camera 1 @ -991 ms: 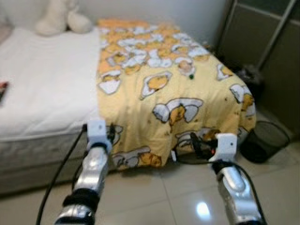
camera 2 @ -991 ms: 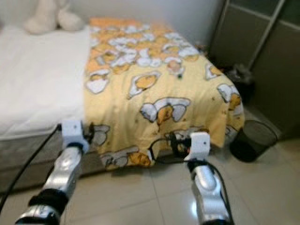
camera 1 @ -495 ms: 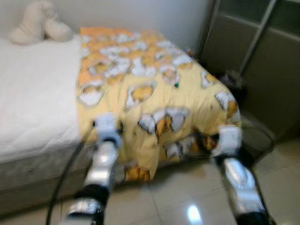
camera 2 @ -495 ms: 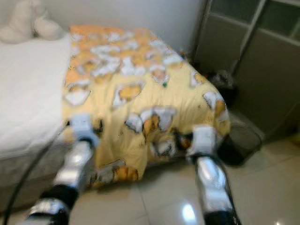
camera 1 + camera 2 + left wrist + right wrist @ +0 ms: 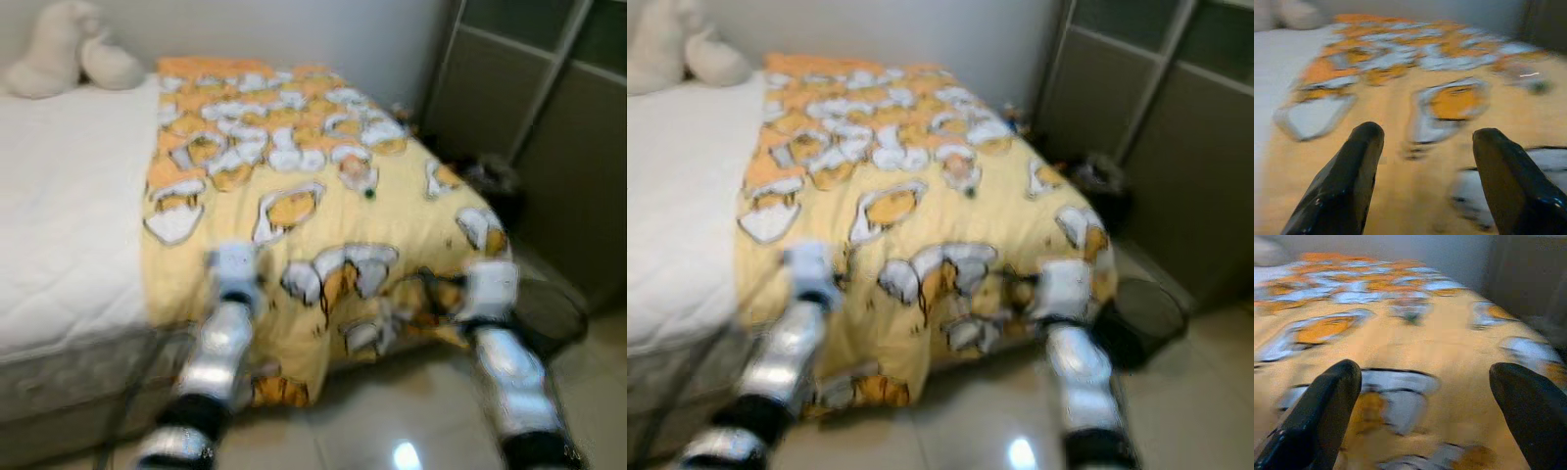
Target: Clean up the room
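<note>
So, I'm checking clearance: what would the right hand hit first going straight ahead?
Most likely the yellow patterned blanket on the bed; the open right hand points right at it, though blur hides depth.

My left end effector (image 5: 1420, 147) and right end effector (image 5: 1422, 396) both have their fingers spread wide, with nothing between them but the yellow blanket (image 5: 294, 211) ahead. The blanket lies flat across the bed (image 5: 69, 206) and hangs over its foot, so I have open room above it — only a small dark-green thing (image 5: 369, 194) sits on top. To my right, a black wire bin (image 5: 1141, 318) stands on the floor beside the bed corner, with dark panels (image 5: 529, 108) walling off that side. The tiled floor (image 5: 392, 421) below my arms is bare.
</note>
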Controlling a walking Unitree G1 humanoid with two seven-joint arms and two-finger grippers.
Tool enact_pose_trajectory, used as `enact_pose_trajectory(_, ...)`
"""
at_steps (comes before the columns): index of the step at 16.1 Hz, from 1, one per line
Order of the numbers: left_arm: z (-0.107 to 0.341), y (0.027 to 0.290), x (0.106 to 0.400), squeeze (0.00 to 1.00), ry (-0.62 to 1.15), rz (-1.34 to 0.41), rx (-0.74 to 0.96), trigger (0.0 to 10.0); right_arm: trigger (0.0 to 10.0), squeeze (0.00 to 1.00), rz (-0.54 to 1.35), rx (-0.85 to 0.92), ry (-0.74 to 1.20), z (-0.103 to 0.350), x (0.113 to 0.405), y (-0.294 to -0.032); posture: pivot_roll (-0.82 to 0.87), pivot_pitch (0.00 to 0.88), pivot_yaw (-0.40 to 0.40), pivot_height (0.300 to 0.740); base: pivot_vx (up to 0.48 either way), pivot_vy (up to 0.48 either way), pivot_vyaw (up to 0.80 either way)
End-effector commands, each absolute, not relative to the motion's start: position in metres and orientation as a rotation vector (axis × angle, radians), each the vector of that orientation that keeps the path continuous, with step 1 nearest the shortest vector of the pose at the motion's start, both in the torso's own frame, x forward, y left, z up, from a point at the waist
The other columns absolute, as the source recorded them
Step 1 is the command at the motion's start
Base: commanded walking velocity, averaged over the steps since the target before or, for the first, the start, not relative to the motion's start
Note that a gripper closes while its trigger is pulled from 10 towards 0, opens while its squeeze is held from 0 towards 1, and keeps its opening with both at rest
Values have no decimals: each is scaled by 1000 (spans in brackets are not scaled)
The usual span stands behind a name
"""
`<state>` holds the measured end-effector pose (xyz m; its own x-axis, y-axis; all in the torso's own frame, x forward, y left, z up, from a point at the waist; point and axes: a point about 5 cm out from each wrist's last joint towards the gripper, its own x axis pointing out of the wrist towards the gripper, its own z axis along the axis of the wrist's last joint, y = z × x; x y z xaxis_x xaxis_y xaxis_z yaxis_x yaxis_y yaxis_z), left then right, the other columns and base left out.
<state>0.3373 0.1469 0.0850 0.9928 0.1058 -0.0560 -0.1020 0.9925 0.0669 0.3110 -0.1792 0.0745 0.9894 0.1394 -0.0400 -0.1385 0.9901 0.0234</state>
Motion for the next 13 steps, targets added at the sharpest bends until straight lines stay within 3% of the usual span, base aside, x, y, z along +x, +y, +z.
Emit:
enact_pose_trajectory(1,87,135,338,0,52,90,51,10000,10000,0,87,-6,54,72,309,-195,163,0,-25,740,0,0,0)
enact_pose_trajectory(8,90,128,338,0,37,36,25,10000,10000,0,73,39,52,71,306,-196,149,0,-13,740,0,0,414)
enact_pose_trajectory(13,89,123,334,0,29,33,131,10000,10000,0,100,54,50,71,307,-194,154,0,-13,740,0,0,456)
